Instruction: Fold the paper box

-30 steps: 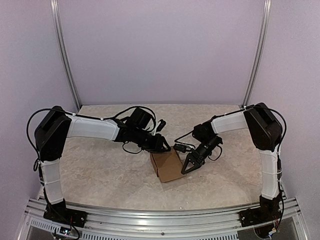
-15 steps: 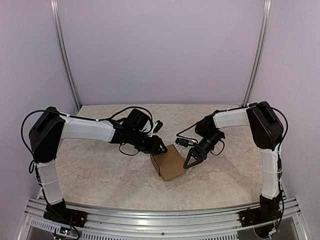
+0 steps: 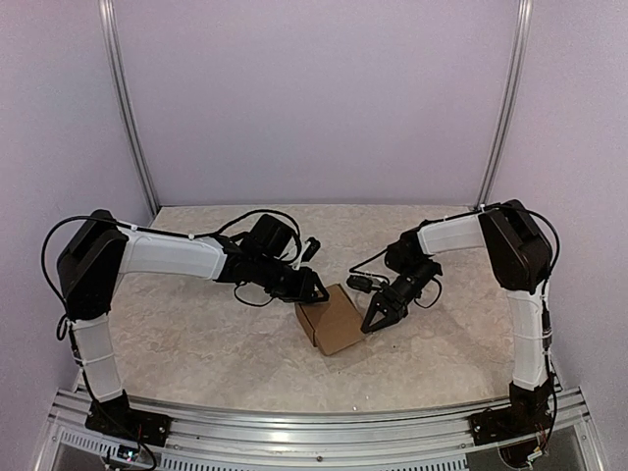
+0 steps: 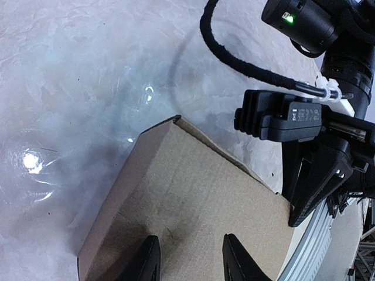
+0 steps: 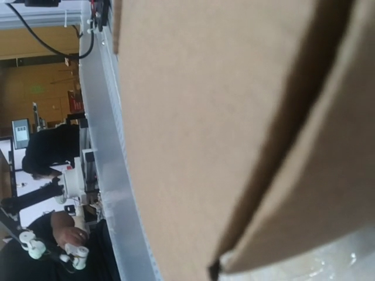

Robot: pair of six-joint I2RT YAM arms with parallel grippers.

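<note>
The paper box (image 3: 332, 319) is a small closed brown cardboard box standing mid-table. My left gripper (image 3: 314, 291) is open, just above the box's far-left top edge. In the left wrist view its fingertips (image 4: 146, 260) straddle a bare patch of the box top (image 4: 193, 193) and grip nothing. My right gripper (image 3: 375, 319) is at the box's right side, its tips together at the box's near-right corner (image 4: 293, 221). The right wrist view is filled by a cardboard face (image 5: 193, 117) with a shadowed seam beside it; only a small dark tip shows at the bottom.
The marble-patterned table (image 3: 196, 334) lies all around the box. An aluminium rail (image 3: 314, 417) runs along the near edge. Pale walls with two upright metal posts (image 3: 128, 108) enclose the back and sides. The right arm's black cable (image 4: 234, 52) loops above the box.
The box has shifted slightly away from the near edge. My right gripper has moved a little right and stays against the box's right side. My left arm has drawn back slightly to the left.
</note>
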